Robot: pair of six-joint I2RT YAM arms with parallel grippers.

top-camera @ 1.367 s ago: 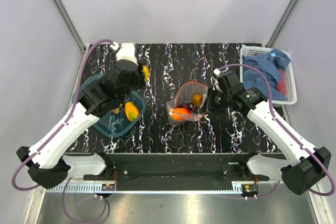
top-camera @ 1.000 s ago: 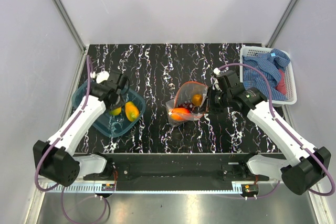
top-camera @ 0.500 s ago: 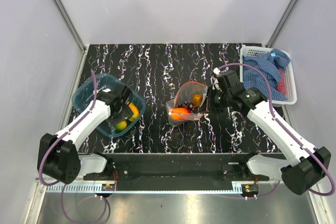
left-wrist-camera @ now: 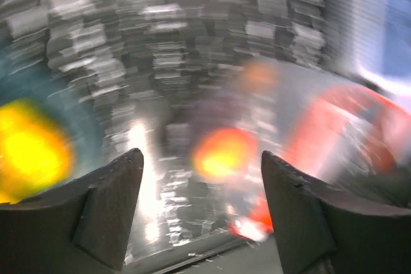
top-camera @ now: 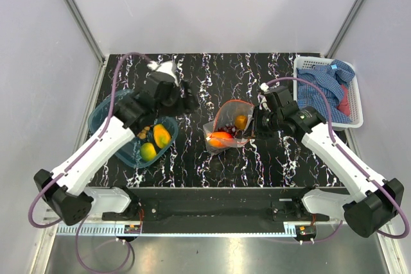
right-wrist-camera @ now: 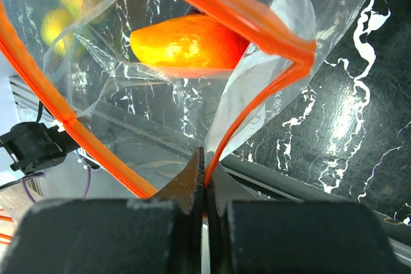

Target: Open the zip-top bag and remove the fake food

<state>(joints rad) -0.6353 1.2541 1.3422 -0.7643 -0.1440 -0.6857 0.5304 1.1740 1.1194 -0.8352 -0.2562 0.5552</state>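
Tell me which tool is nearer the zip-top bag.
Right. The right tool is shut on the right edge of the zip-top bag, touching it. The left tool is open and clear of the bag, off to its left.

1. Bag (top-camera: 230, 126) stands mid-worktop with its mouth open upward; the right gripper (top-camera: 255, 124), pinching the bag's right edge, blocks that side.
2. Left gripper (top-camera: 190, 98), jaws apart, hangs between tub (top-camera: 101, 115) and bag, leaving the bag's left side reachable.
3. Basket (top-camera: 299, 74) fills the far right corner.
4. Bare strips run along the far and near edges.
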